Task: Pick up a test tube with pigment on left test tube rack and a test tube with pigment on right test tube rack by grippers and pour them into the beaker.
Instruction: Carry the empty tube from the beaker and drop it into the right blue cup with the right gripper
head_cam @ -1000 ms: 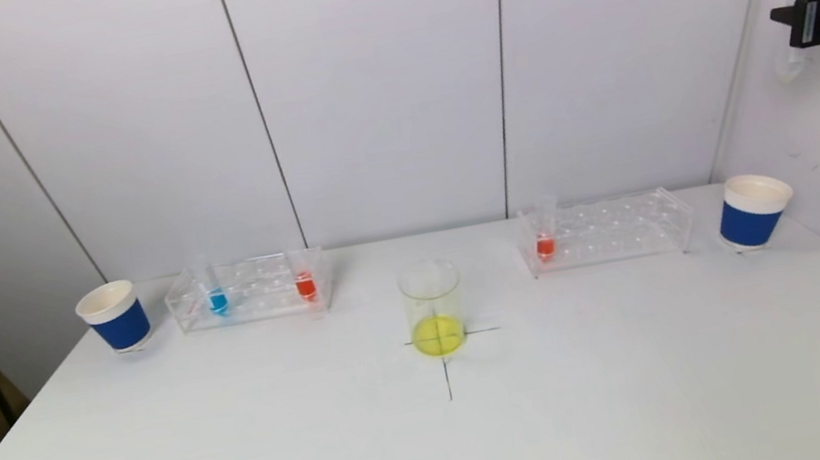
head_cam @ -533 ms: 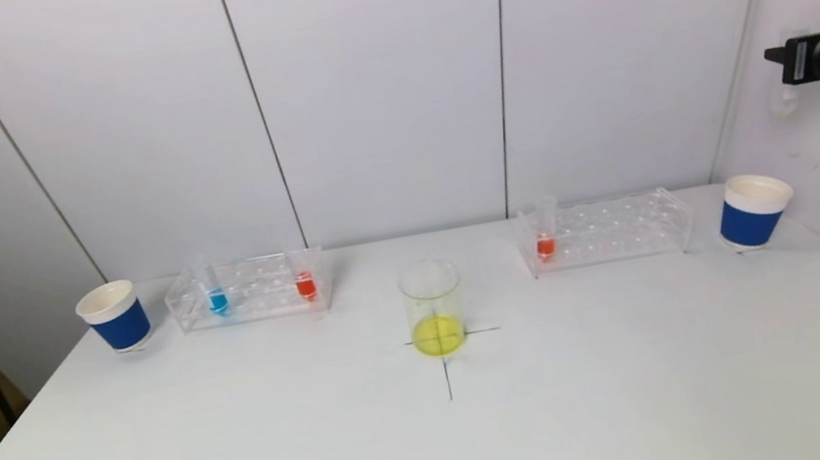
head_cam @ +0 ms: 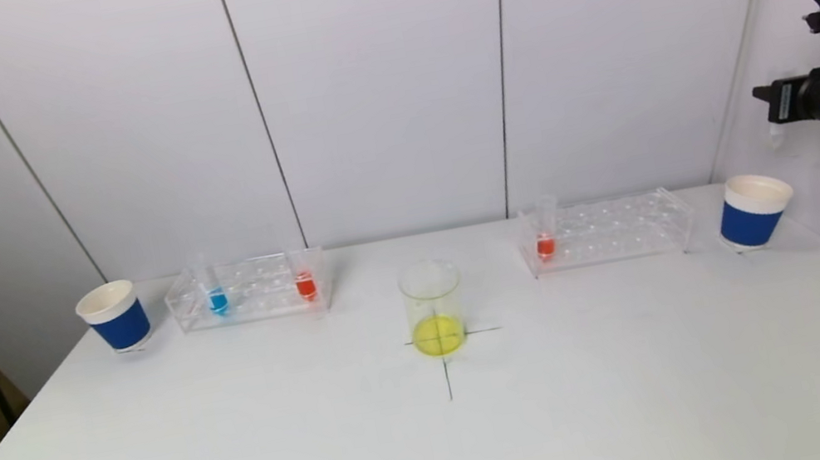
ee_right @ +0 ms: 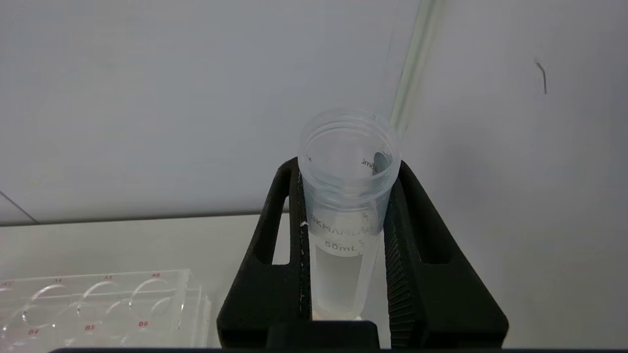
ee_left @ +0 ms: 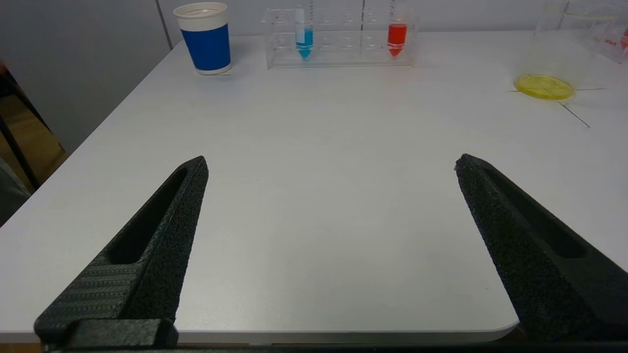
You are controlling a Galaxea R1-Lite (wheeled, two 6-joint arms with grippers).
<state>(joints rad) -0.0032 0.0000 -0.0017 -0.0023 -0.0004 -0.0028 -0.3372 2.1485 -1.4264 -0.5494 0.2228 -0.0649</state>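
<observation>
The right gripper has its jaws clamped on a clear, empty-looking test tube marked 50 mL, its open mouth pointing up. In the head view this right gripper is raised high at the right edge, above and just beyond the right blue paper cup, with the held tube showing only faintly against the wall.

The left gripper has its jaws spread wide apart with nothing between them, well above the near left edge of the white counter. It does not show in the head view.

On the counter, a clear beaker with yellow liquid in its bottom stands at the centre on a black cross mark. Behind it to the left is the left test tube rack, holding a tube with blue pigment toward its left end and a tube with red pigment toward its right end, both upright. Just left of that rack stands the left blue paper cup. Behind the beaker to the right is the right test tube rack, with one upright tube of red pigment at its left end. The right blue paper cup stands just right of it.
</observation>
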